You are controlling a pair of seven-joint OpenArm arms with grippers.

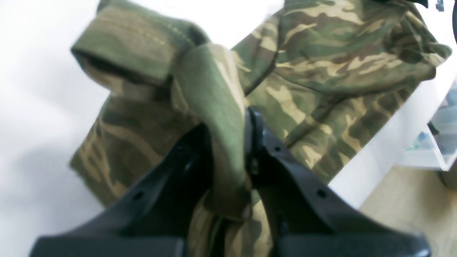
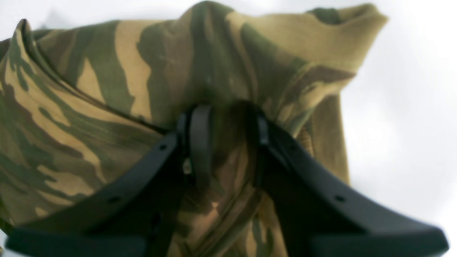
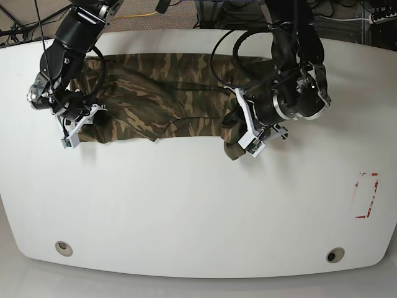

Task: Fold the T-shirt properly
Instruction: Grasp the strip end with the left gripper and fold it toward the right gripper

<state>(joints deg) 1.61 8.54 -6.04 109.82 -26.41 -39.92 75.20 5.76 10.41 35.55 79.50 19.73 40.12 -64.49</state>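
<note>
Two black jaws of the left gripper [image 1: 228, 142] fill the lower part of the left wrist view, pinched tight on a bunched olive fold of the shirt [image 1: 321, 71]. A hemmed sleeve cuff stands up just beyond the pinch, and the rest of the camouflage cloth spreads flat on the white table [image 1: 35, 89] toward that view's upper right, stopping short of the table's edge.

Seen from the right wrist, the right gripper [image 2: 228, 142] is part open over a thick wad of shirt [image 2: 89, 107] that shows in the gap between its jaws. Cloth drapes down on both sides of the jaws, and a loose edge pokes up at the top right against the blurred white table [image 2: 410, 125].

From the base camera, the shirt [image 3: 161, 93] lies stretched along the far edge of the table [image 3: 186, 205], rumpled and partly doubled over. The right gripper [image 3: 77, 127] is part open over one end near the far left corner, and the left gripper [image 3: 245, 133] holds the other end near the middle of the far edge, where a small bundle hangs over the cloth's near side. A red-marked rectangle [image 3: 366, 195] sits well apart, by the table's right edge.
</note>
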